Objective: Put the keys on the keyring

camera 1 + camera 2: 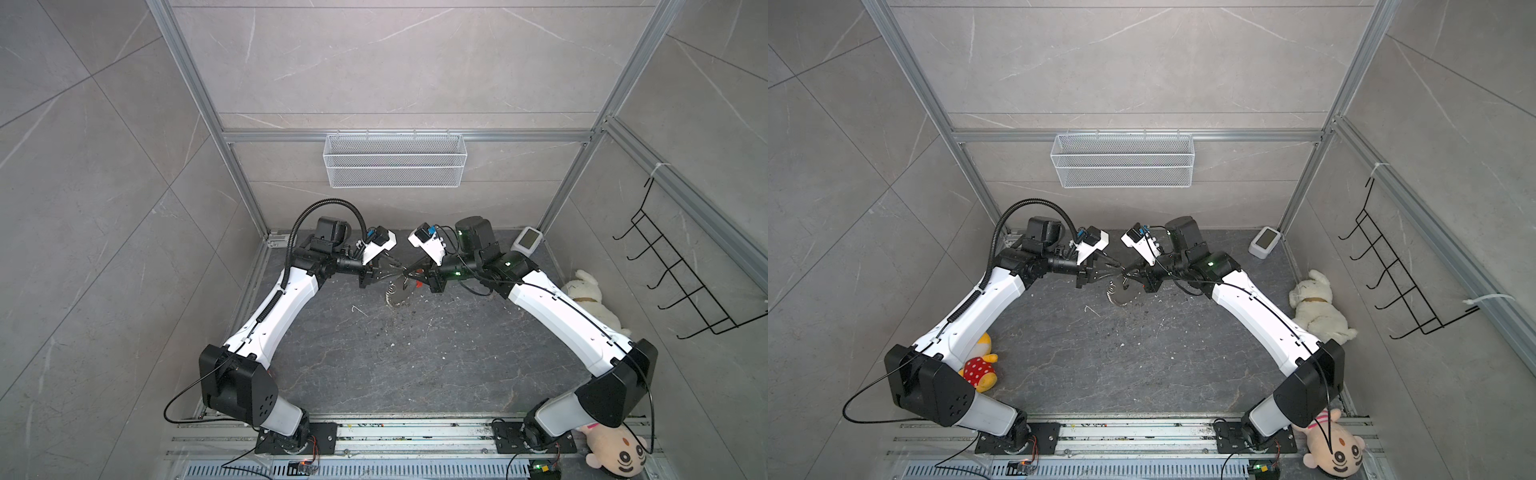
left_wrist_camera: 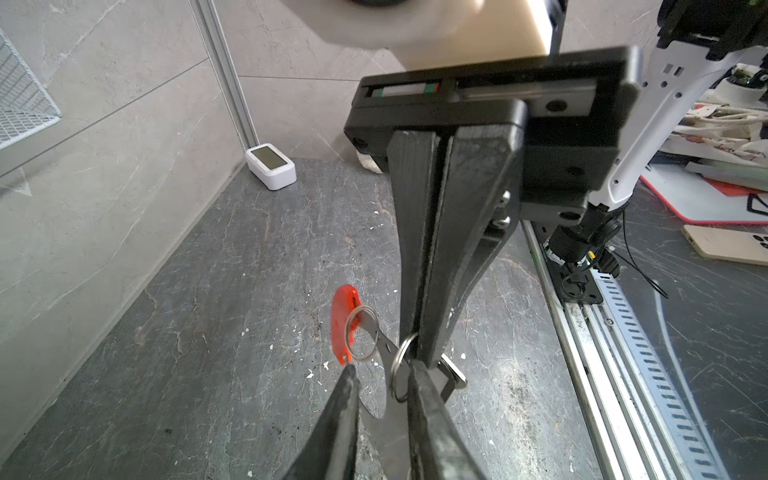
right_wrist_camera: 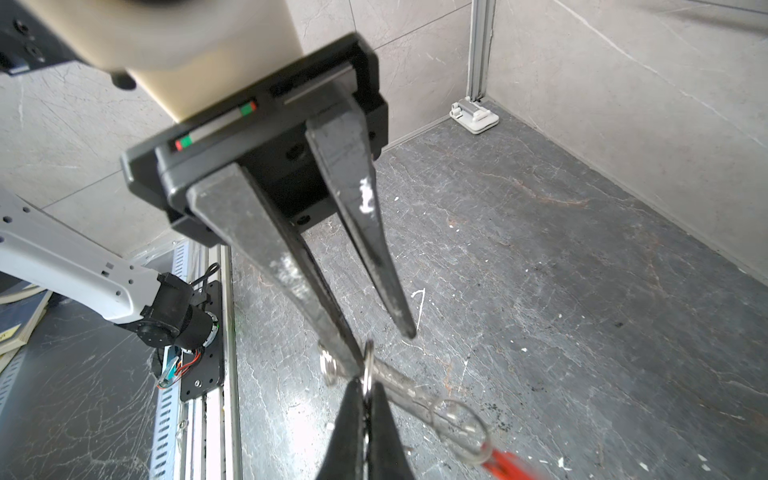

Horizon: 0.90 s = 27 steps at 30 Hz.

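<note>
Keyring (image 2: 376,338) bunch (wire rings, red tag (image 2: 343,322), silver pieces) is held up over the desk (image 1: 415,365) at frame centre in both top views, between my two pincers. Whether its low end touches the desk, I can't tell.

My right pincer (image 2: 424,357) is clamped tight on a split ring (image 2: 398,370). My left pincer (image 2: 383,368) has its jaws slightly apart, with one finger touching that ring and gripping nothing I can see. Which piece is the key, I can't tell.

The step looks like threading at the split ring. To do it well, I judge:
- hold the right clamp firm;
- make tiny, slow left moves;
- expect thin wire to twist or slip and the dangling bunch to swing.

Desk: dark grey, marbled, white flecks, with a small white bent wire (image 1: 358,309) lower left of the bunch.

Room: grey tiled walls, aluminium frame, mesh basket (image 1: 395,160) upper centre, black hook rack (image 1: 681,266) at right, plush toys (image 1: 590,299) at the right edge.
</note>
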Available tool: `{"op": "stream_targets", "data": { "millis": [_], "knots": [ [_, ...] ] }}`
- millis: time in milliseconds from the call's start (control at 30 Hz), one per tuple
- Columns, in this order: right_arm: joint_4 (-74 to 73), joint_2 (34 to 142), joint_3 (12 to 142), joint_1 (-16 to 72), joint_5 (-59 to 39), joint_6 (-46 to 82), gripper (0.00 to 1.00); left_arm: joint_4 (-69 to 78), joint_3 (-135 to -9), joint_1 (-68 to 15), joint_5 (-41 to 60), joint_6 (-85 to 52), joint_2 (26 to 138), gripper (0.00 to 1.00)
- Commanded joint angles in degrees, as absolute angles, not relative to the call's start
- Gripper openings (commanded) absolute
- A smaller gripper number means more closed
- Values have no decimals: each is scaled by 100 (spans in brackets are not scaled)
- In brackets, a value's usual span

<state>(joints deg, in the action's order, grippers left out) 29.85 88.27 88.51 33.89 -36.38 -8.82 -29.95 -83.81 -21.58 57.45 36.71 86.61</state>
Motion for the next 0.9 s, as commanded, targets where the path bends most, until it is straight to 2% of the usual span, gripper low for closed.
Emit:
{"op": "stream_targets", "data": {
  "millis": [0, 100, 300, 500, 600, 867],
  "knots": [
    [3049, 8919, 9087, 3471, -3738, -1031, 0, -3105, -8620, -2178, 5915, 3838, 8627, 31],
    [3067, 8929, 9097, 3487, -3736, -1041, 0, -3138, -8655, -2176, 5916, 3868, 8639, 34],
    [2989, 8885, 9105, 3489, -3766, -977, 0, -3475, -8781, -2171, 6071, 3986, 8760, 25],
    [2861, 8798, 9079, 3489, -3702, -935, 0, -3574, -8739, -2176, 6103, 4019, 8746, 33],
    [2766, 8738, 9021, 3487, -3676, -898, 0, -3699, -8736, -2130, 6129, 4095, 8763, 33],
    [2848, 8791, 9098, 3488, -3823, -861, 0, -3751, -8867, -2087, 6359, 3982, 8876, 17]
  ]
}}
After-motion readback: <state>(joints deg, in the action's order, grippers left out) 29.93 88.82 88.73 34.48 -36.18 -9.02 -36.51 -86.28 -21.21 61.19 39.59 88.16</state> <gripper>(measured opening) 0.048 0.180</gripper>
